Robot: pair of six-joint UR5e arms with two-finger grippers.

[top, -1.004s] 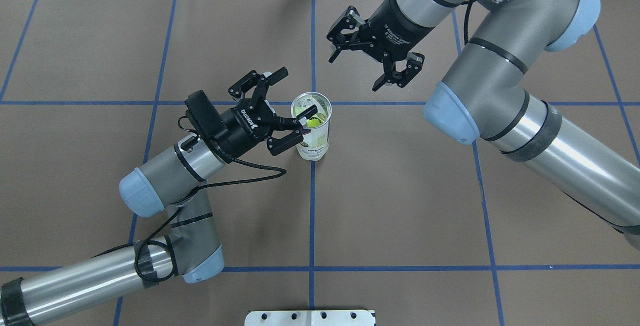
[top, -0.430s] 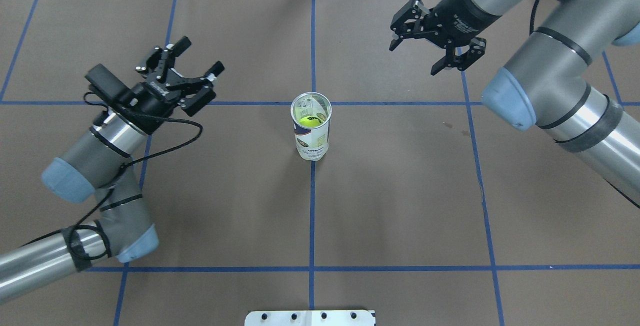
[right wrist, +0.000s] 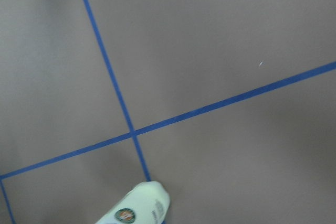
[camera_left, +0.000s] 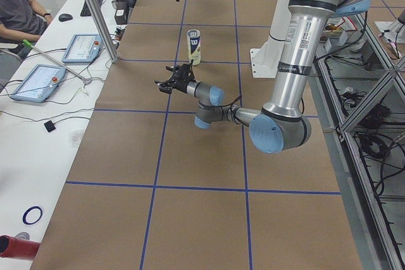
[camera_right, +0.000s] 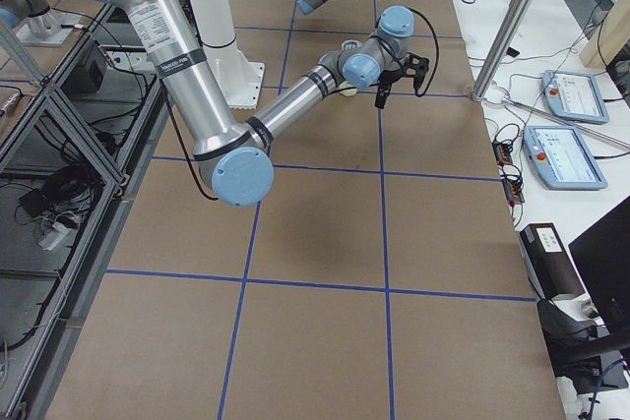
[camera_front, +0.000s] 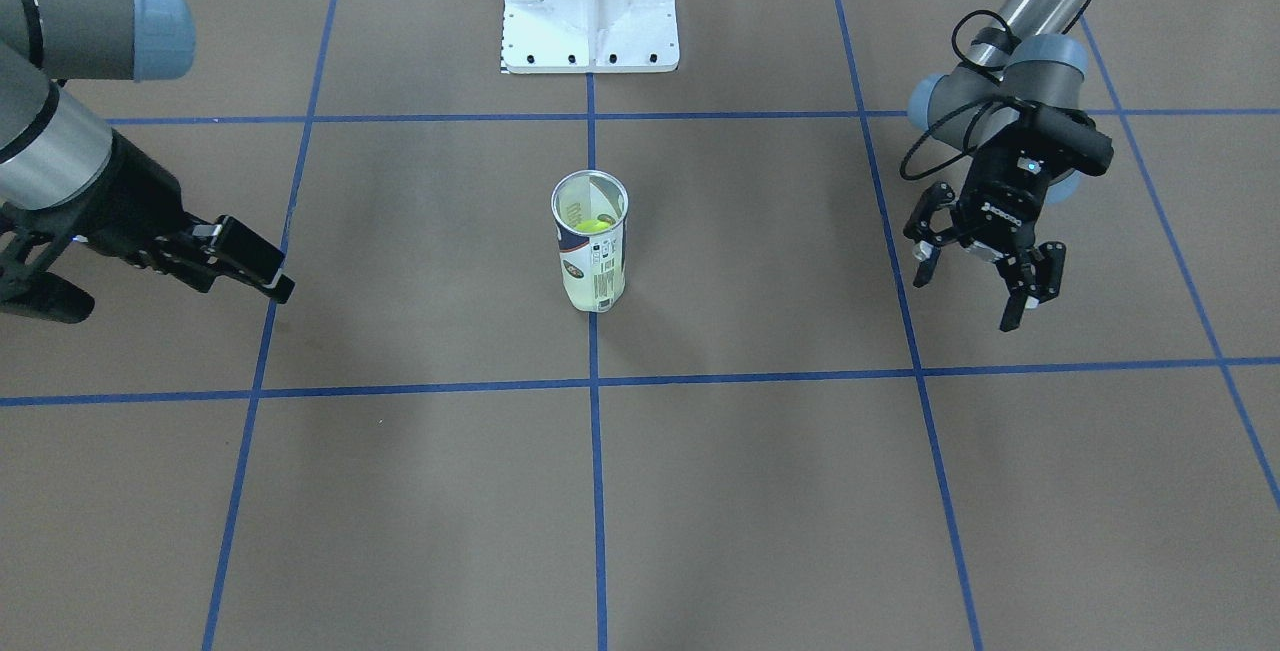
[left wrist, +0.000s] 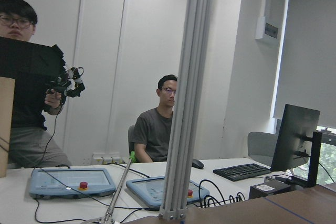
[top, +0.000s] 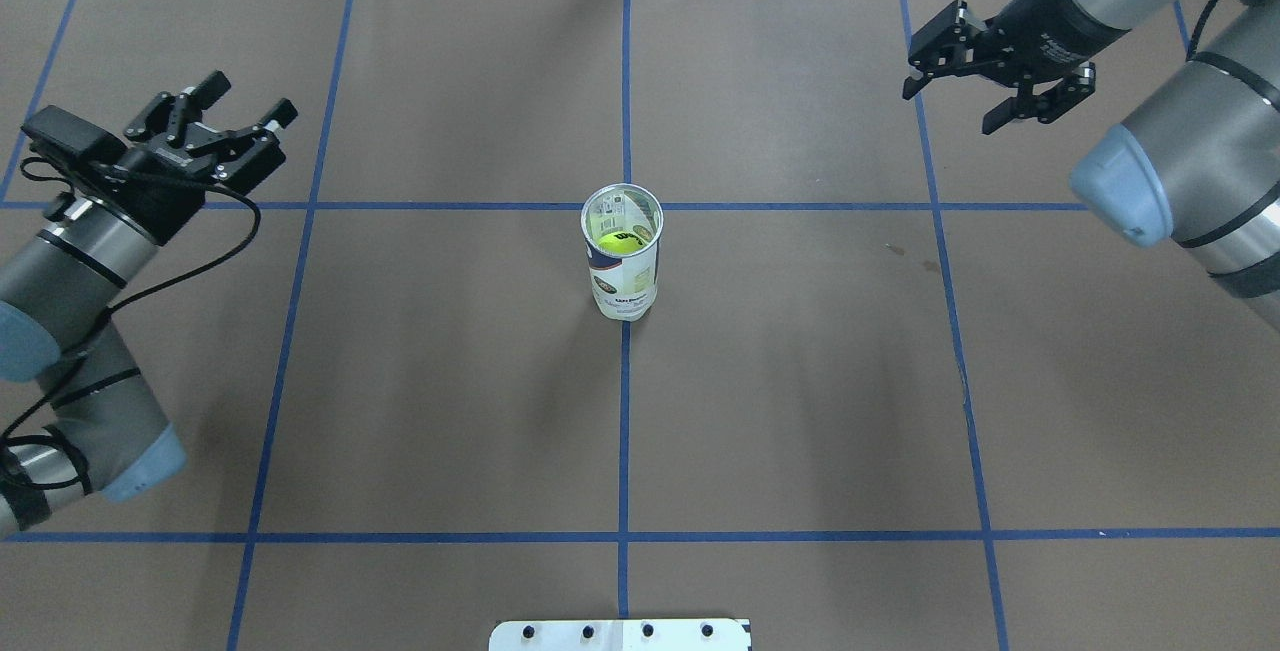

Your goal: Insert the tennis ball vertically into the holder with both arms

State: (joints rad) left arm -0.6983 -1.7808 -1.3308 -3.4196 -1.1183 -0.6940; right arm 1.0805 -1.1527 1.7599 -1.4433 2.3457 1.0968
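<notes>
At the middle of the brown paper-covered table (top: 800,381), on a blue tape line (top: 624,431), the clear cylindrical plastic can (top: 622,276) stands upright, white-and-navy labelled and silver-rimmed, with a yellow-green tennis ball (top: 620,242) inside. The black left pincer (top: 252,96) and the black right pincer (top: 947,111) hang well apart from it, wide and empty.

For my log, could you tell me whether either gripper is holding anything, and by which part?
Nothing is held: the left gripper and right gripper are open and empty, away from the holder with the tennis ball inside.
</notes>
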